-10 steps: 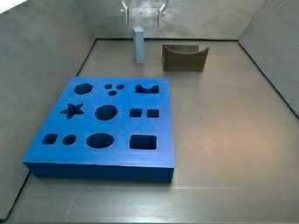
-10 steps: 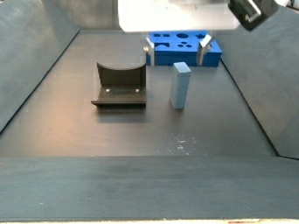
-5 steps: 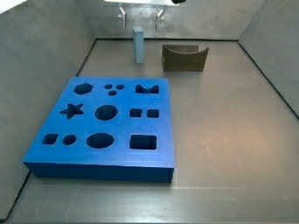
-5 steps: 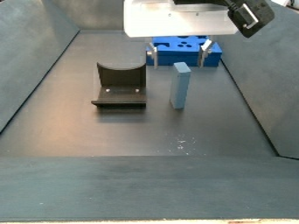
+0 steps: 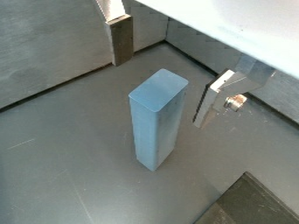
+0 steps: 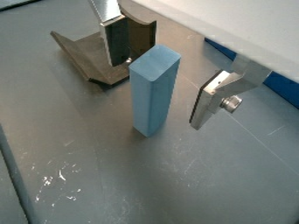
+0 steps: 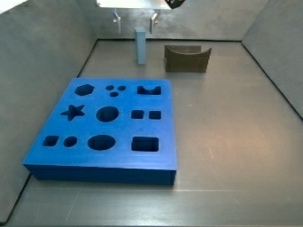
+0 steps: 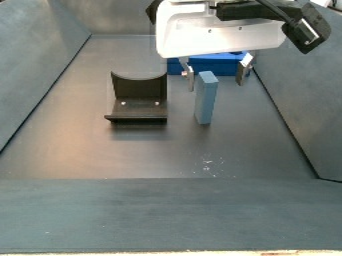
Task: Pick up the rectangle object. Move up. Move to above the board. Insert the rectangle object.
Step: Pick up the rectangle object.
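- The gripper [image 5: 167, 63] hangs over the bar, its fingers spread wide with one silver plate on each side of the bar's top and neither touching it; in both wrist views there is a clear gap between plate and bar.
- The bar [image 5: 153, 122] is light blue-grey and stands upright on the grey floor; in a side view it shows at the upper middle of the frame [image 7: 141, 44], near the back wall.
- In a side view the white gripper body [image 8: 221, 30] fills the upper centre, with the bar [image 8: 207, 97] standing just below it.
- The bright blue board [image 7: 105, 128] lies flat in the left middle of the frame, well apart from the bar, all its shaped holes empty.
- A dark notched block [image 7: 186, 58] sits to the right of the bar in that view, near it but apart.
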### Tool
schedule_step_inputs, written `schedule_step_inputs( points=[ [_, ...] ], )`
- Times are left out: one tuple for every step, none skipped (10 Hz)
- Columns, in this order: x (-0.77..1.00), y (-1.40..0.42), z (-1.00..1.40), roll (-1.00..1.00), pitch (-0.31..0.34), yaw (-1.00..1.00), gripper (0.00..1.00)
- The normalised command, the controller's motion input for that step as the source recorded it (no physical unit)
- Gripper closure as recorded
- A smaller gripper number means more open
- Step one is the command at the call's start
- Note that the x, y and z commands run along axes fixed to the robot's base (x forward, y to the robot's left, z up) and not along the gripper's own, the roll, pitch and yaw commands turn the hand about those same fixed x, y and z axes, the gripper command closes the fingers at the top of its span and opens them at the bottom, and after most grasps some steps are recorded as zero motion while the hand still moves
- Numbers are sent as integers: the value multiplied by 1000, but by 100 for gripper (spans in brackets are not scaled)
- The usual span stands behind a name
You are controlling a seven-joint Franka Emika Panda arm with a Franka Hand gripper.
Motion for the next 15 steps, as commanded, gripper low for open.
schedule_step_inputs(
  points=[
    [-3,0,-151,-17,0,0,0],
    [-111,-60,-257,0,-23,0,0],
    [-9,-169,-197,31,0,0,0],
    [0,-117,-54,69,0,0,0],
    [0,0,0,31,0,0,0],
    [0,0,-31,0,0,0,0],
    [-83,-6,-211,0,-29,0,0],
    [-177,-80,-317,0,-91,0,0],
    [-191,-117,-360,0,-149,0,0],
    [0,0,0,23,0,0,0],
    [0,0,0,0,0,0,100],
    [0,0,0,0,0,0,100],
    [0,0,0,0,0,0,100],
    [0,0,0,0,0,0,100],
    [0,0,0,0,0,0,100]
  ],
)
